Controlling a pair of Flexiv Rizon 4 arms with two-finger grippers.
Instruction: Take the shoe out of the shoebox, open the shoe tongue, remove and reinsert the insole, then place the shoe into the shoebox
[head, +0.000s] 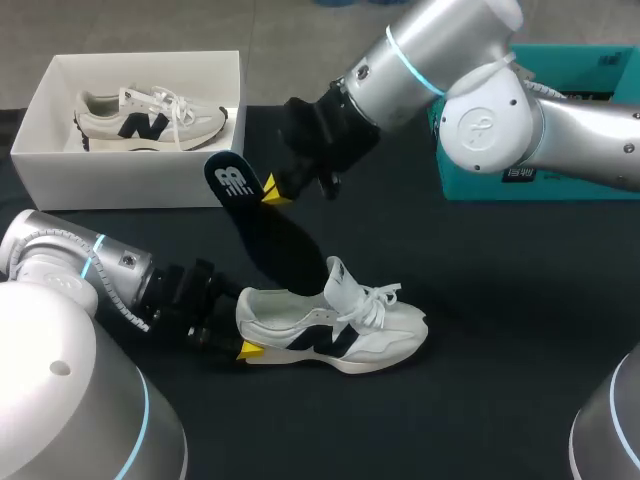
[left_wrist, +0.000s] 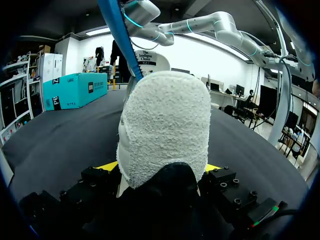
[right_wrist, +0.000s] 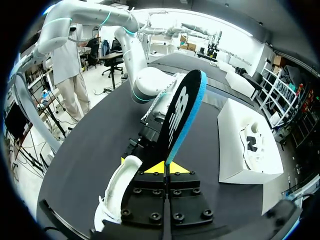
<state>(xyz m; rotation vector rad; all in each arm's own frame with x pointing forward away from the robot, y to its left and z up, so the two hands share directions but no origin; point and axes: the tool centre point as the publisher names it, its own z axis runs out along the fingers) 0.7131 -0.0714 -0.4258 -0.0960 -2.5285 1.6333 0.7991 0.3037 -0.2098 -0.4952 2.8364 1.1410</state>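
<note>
A white shoe (head: 340, 335) with a navy side mark lies on the black table, toe to the right. My left gripper (head: 248, 350) is at its heel. In the left wrist view the white heel (left_wrist: 165, 125) fills the gap between the left gripper's (left_wrist: 160, 167) fingers, which touch it on both sides. My right gripper (head: 272, 190) is shut on a dark insole (head: 270, 235) with a blue edge, held slanted above the shoe's opening with its lower end at the collar. From the right wrist, the insole (right_wrist: 182, 112) rises out of the gripper (right_wrist: 165, 167) over the shoe (right_wrist: 120, 185).
An open white shoebox (head: 60, 165) stands at the back left with a matching shoe (head: 150, 120) inside. A teal box (head: 540, 150) sits at the back right, behind my right arm.
</note>
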